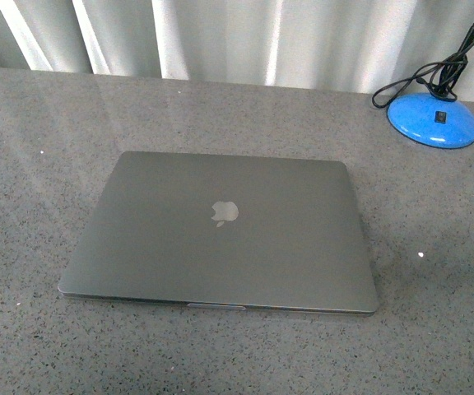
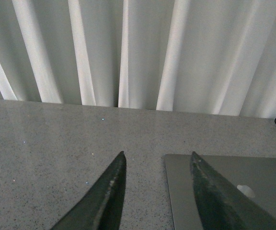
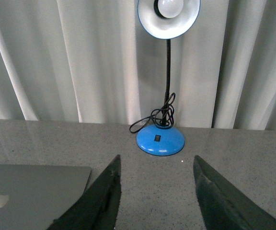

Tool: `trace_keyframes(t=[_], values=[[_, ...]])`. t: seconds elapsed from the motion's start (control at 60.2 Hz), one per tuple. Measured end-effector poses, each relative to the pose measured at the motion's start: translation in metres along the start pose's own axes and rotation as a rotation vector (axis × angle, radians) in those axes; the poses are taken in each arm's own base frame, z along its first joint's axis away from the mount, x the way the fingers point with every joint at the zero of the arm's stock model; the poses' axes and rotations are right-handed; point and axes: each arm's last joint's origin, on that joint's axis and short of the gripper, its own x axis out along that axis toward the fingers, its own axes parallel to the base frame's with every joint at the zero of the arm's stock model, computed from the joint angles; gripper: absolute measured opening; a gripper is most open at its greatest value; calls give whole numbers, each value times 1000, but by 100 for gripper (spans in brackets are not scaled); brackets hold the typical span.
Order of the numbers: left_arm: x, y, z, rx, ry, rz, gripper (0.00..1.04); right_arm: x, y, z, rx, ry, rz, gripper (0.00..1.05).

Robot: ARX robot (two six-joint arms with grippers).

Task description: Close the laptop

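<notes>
Laptop (image 1: 220,233) lies shut and flat mid-bench, lid up, pale logo (image 1: 225,211) showing, its front edge toward the near edge. We hold our left gripper (image 2: 157,160) above the bench back from the laptop's near side, jaws apart and empty. Our right gripper (image 3: 155,163) hangs jaws apart, facing the blue lamp (image 3: 160,139) near the far right corner.

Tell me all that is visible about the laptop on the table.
The laptop is slim, with a matte grey lid that looks like metal and a pale apple logo at its middle. It is fully closed and lies flat on the speckled grey table, its front edge with a small notch facing the camera. Nothing rests on it, and neither gripper touches it. A blue lamp base stands apart from it, toward the far right.
</notes>
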Motion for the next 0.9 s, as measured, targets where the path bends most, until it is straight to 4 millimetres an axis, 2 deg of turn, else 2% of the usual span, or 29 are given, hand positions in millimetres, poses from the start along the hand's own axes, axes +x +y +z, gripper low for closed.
trace_keyframes(t=[0.1, 0.216, 0.249, 0.332, 0.898], values=[[0, 0, 0, 0, 0, 0, 69, 0, 0, 0, 0, 0, 0, 61], [0, 0, 0, 0, 0, 0, 99, 0, 0, 0, 0, 0, 0, 91], [0, 0, 0, 2, 0, 0, 99, 0, 0, 0, 1, 0, 0, 97], [0, 0, 0, 2, 0, 0, 98, 0, 0, 0, 1, 0, 0, 94], [0, 0, 0, 2, 0, 0, 98, 0, 0, 0, 1, 0, 0, 95]])
